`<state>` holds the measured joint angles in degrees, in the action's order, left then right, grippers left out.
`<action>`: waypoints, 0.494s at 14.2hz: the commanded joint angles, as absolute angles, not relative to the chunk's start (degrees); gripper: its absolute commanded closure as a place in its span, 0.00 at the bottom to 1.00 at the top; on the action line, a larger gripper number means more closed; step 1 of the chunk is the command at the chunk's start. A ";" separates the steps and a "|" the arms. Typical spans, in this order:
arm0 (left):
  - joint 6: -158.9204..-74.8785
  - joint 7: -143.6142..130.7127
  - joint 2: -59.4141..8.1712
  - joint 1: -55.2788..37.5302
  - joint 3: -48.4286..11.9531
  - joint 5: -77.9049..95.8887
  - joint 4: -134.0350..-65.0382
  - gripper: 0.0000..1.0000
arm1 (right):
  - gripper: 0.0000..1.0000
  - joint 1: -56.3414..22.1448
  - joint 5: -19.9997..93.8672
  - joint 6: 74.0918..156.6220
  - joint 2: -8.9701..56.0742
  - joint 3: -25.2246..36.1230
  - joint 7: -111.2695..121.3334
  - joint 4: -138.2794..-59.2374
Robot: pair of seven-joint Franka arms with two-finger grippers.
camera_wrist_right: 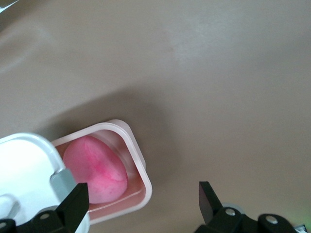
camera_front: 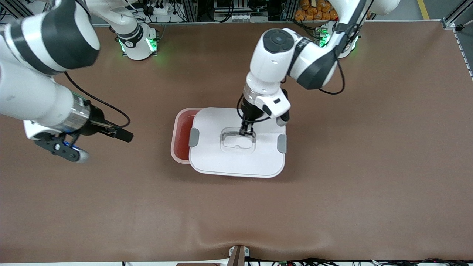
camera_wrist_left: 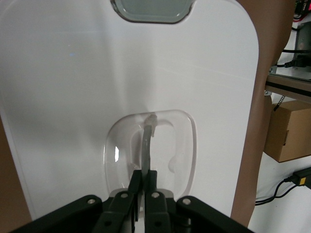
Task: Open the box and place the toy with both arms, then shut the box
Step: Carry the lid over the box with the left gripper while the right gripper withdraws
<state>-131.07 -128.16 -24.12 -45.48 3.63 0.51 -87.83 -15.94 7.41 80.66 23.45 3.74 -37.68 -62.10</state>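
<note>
- The lid (camera_front: 236, 155) lies nearest the front camera: a white lid with two grey clips (camera_front: 193, 137), sitting crooked over the box (camera_front: 180, 135). It is shifted toward the left arm's end of the bench (camera_front: 332, 207), so a strip of the pink box shows uncovered at the right arm's end.
- The toy (camera_wrist_right: 95, 170) is already inside the box; the right wrist view shows its pink rounded body in the uncovered strip, partly under the lid's edge.
- The left gripper (camera_front: 246, 130) stands over the middle of the lid, its jaws closed on the clear handle (camera_wrist_left: 147, 145) in the lid's recess; the left wrist view shows the thin handle rising pinched between the jaws.
- The right gripper (camera_front: 79, 142) hangs over bare bench toward the right arm's end, well apart from the box, its jaws spread wide with nothing between them. This arm is moving back.
- Step in hand, as I judge it: closing the box. The opening and the placing look done, and the lid is being carried to its seat by the left arm.
- What the next move calls for, as I judge it: slide the lid toward the right arm's end until its rim lines up with the box rim all round, lower it flat, then let go of the handle.
- The grey clips then probably need pressing down onto the box sides. The right arm may need to steady the box, since a light tub could skid under the lid's push.
</note>
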 commanded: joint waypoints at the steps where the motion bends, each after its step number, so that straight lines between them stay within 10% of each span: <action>1: -135.60 -133.49 -23.38 -48.50 4.04 -2.80 -90.79 1.00 | 0.00 -13.99 6.42 78.23 20.92 2.73 -37.79 -63.19; 7: -139.13 -140.98 -26.89 -51.94 3.96 -9.75 -90.35 1.00 | 0.00 -4.40 7.29 75.15 18.11 -2.20 -29.01 -63.19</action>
